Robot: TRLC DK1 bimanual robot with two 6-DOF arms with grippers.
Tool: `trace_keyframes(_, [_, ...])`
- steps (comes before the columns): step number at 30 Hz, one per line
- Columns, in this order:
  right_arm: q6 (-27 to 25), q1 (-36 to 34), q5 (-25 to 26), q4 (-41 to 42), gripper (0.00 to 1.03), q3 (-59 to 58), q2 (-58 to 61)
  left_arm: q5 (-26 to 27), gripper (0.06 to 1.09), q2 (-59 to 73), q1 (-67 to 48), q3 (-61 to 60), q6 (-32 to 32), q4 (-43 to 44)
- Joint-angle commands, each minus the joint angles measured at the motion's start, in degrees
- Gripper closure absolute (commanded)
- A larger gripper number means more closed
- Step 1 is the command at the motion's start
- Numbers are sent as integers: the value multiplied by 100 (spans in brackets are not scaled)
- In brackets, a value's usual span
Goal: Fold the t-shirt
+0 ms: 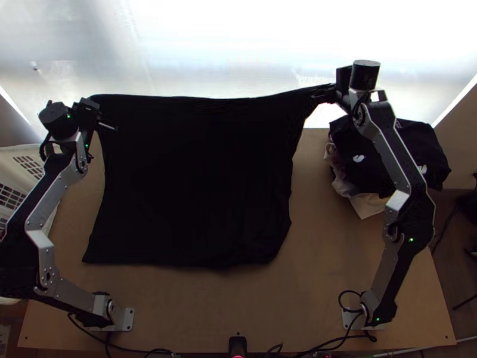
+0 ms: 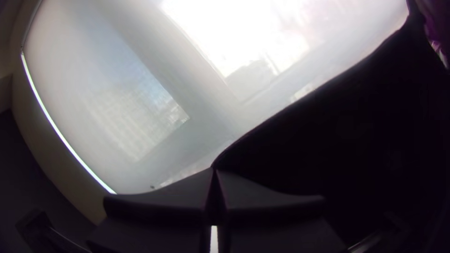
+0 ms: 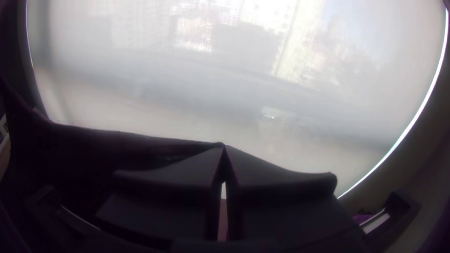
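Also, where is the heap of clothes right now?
The heap lies on the top view's right side, beneath the right arm, right of the t-shirt.

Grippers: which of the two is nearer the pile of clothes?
The right gripper, close to the pile; the left gripper is across the black shirt, near the white basket.

Silver-grey links [image 1: 389, 141] dotted with small screws, joined by black joints [image 1: 418, 224], topped with black cylinders [image 1: 365, 74], lit by green lights [image 1: 411, 240], bolted through pale base plates [image 1: 128, 320], served by black cables [image 1: 350, 291]
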Motion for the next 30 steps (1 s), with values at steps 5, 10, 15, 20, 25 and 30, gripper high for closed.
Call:
trace_keyframes(5, [-170, 626, 200, -268, 100, -701, 252, 12, 105, 760, 324, -530, 560, 216])
trace_keyframes(10, [-179, 626, 287, -207, 100, -1097, 252, 47, 105, 1165, 456, -767, 868, 66])
trace_keyframes(15, [-126, 301, 446, -93, 100, -921, 384, 47, 105, 1490, 517, -477, 824, 110])
trace_keyframes(20, [-118, 318, 437, -128, 100, -1167, 313, 47, 105, 1657, 341, -486, 938, 92])
trace_keyframes(25, [-126, 714, 437, -145, 100, -1958, -284, 56, 105, 1411, 280, -908, 956, 84])
trace_keyframes(30, [-153, 1136, 393, -207, 100, -2793, -873, 223, 105, 831, 262, -1541, 1035, 84])
